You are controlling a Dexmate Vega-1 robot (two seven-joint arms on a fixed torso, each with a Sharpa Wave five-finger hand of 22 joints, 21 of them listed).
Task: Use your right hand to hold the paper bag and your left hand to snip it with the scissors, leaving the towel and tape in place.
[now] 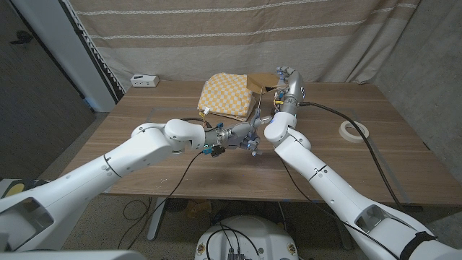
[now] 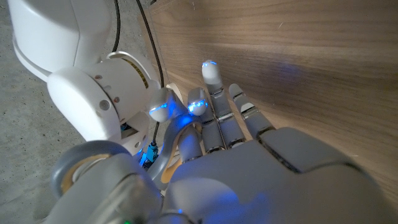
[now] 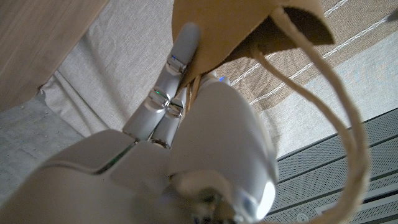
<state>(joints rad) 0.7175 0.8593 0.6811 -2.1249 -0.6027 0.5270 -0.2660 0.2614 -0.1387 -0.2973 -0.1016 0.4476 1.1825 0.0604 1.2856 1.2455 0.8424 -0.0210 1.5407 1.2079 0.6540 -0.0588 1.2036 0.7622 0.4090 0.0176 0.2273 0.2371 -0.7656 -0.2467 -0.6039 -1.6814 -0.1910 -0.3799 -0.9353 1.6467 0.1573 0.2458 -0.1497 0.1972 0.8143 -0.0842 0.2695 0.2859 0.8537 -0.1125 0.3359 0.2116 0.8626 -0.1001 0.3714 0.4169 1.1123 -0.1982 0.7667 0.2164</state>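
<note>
Over the desk: right robot hand gripping paper bag (raised); left robot hand grip unclear

Left arm reaching across the middle, left hand hanging with fingers partly curled, right arm bending up high, right hand pinching the paper bag

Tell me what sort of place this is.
Likely a robot test or recording room: a wooden table set against a hung striped curtain, and cables trailing across bare floor.
</note>
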